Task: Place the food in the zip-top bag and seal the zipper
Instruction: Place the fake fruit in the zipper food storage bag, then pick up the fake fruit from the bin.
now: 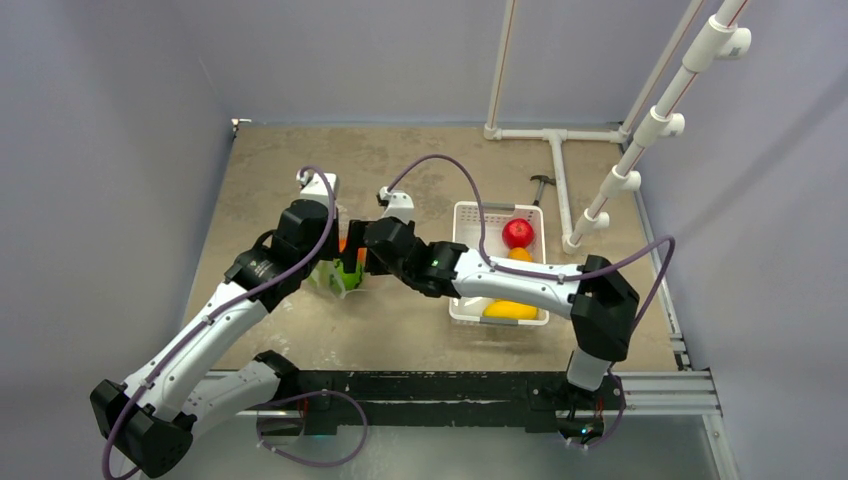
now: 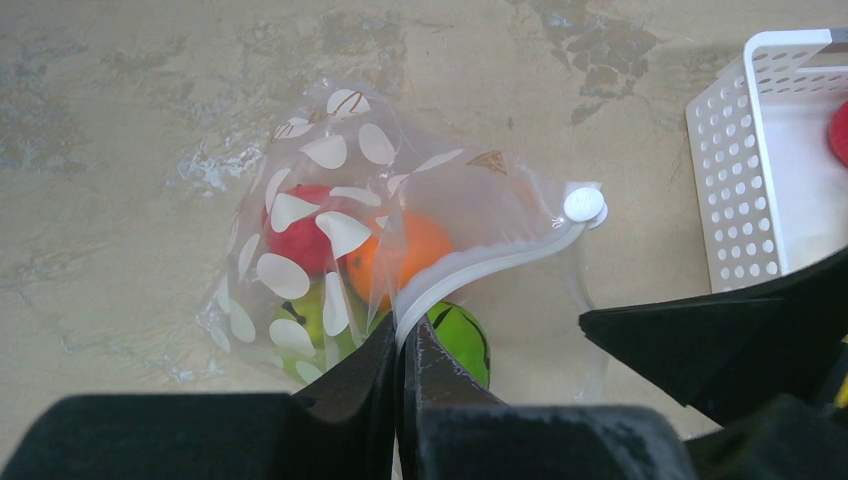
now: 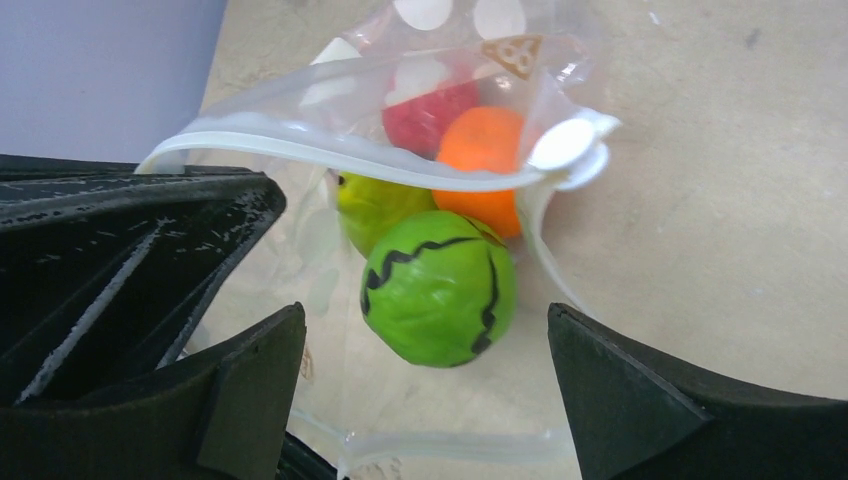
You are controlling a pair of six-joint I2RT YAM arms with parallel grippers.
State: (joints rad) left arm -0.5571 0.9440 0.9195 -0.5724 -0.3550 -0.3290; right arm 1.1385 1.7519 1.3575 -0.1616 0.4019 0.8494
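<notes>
Filling step: left gripper point(image 2: 400, 350), clamped on the zipper point(image 2: 480, 265), holds the bag point(image 2: 300, 215) open on the worktop point(image 1: 400, 330) at 9 o'clock of the basket point(image 1: 462, 215); right gripper point(image 3: 425, 380) spread wide over the striped fruit point(image 3: 440, 290) at its mouth; next move probably fetching the red fruit point(image 1: 517, 233).

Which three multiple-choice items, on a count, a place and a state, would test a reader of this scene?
1. How many fruits show in the white basket from above? A one; B five; C three.
2. Where is the striped green fruit? A in the white basket; B in the mouth of the zip-top bag; C in the air.
3. How is the left hand? A shut on the zipper; B wide open; C gripping the basket rim.
Answers: C, red fruit, orange fruit and yellow fruit show; B, the bag's lips lie around it; A, it pinches the pale strip.
</notes>
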